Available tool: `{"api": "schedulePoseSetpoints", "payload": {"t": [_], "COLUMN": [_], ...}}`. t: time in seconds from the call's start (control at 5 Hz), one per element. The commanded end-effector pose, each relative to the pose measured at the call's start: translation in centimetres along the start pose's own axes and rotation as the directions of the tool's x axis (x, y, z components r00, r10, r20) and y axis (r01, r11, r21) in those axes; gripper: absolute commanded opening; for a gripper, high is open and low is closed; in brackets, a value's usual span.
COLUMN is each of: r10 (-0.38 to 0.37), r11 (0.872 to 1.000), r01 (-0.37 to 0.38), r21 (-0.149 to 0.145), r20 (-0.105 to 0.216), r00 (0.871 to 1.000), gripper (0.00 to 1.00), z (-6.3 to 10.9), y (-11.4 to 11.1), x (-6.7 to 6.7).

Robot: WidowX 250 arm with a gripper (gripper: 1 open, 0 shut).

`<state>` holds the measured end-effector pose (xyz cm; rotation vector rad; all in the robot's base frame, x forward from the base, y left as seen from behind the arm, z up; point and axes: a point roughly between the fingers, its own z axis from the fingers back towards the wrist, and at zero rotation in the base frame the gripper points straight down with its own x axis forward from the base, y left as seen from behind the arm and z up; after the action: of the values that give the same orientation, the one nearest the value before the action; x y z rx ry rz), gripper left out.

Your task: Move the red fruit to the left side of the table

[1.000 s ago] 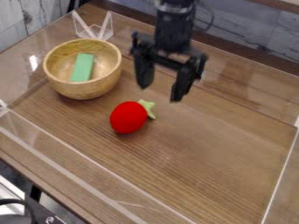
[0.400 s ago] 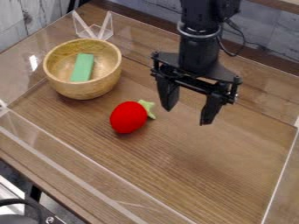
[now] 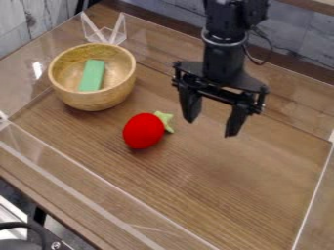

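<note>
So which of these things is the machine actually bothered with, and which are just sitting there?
Part of the job:
- red fruit, lying on the wood
- table, whose left side is the goal
- gripper, open, to the right of the fruit

Just lying about:
- wooden bowl
- green block inside the bowl

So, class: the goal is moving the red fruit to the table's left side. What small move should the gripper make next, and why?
Probably shift left and lower over the red fruit. The gripper is open, holds nothing, and hangs to the fruit's right.
</note>
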<state>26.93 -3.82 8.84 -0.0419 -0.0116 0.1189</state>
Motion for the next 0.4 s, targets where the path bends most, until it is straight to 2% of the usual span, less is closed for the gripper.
{"api": "schedulePoseSetpoints", "payload": {"t": [0.0,0.2], "r10": [0.034,0.044], "r11": [0.999,0.999], "r01": [-0.034,-0.044], "r21": [-0.007,0.003], "r20": [0.049,0.052], "r00": [0.998,0.998], "gripper": [0.0,1.0], "z": [1.11,1.17], "y": [0.32,0.55], "x": [0.66,0.25]}}
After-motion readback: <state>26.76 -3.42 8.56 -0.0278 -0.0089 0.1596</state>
